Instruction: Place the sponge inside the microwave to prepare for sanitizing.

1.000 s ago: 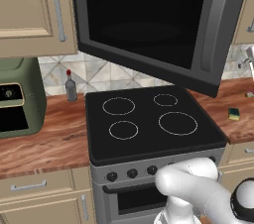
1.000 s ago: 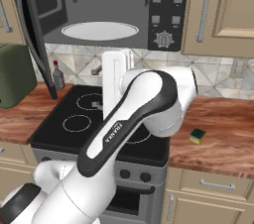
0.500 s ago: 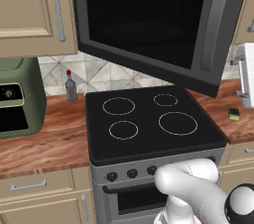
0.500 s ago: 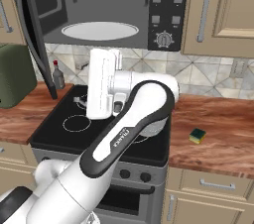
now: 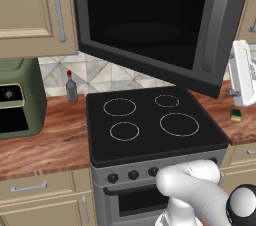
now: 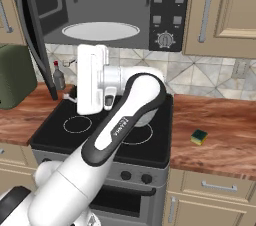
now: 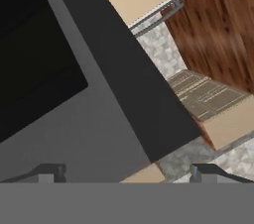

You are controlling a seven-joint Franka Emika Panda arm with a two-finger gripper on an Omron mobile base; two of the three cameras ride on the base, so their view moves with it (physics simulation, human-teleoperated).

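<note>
Since the earlier frames the white arm has swung its hand leftward across the right base view, from the middle of the stove toward the open door, while the sponge and everything on the tabletop stay where they were. In the right base view the tool [image 6: 70, 98] now hangs above the left burners of the black glass-topped stove [image 6: 150, 147], just beside the lower edge of the swung-out door; its fingers are too small there to judge. In the hand view the two dark fingertips [image 7: 47, 172] stand far apart at the bottom corners with nothing between them, so the tool is spread wide and empty, looking at the dark door panel. The small rectangular sponge, yellow with a dark green top [image 6: 199, 136] [image 5: 236, 115], lies flat, green side up, on the reddish-brown wood-grain tabletop [image 6: 220, 140] to the right of the stove, apart from the stove's edge and well apart from the tool. Its long axis runs slightly diagonal in the right base view, from front left to back right. The large dark grey-black microwave [image 6: 125, 7] hangs above the stove with its door open to the left, its white oval turntable [image 6: 100, 31] bare and its button-and-dial panel at the right. A squat olive-green appliance [image 5: 17, 102] sits on the tabletop left of the stove, with a small grey bottle with a red cap [image 5: 71, 88] standing between it and the stove.
</note>
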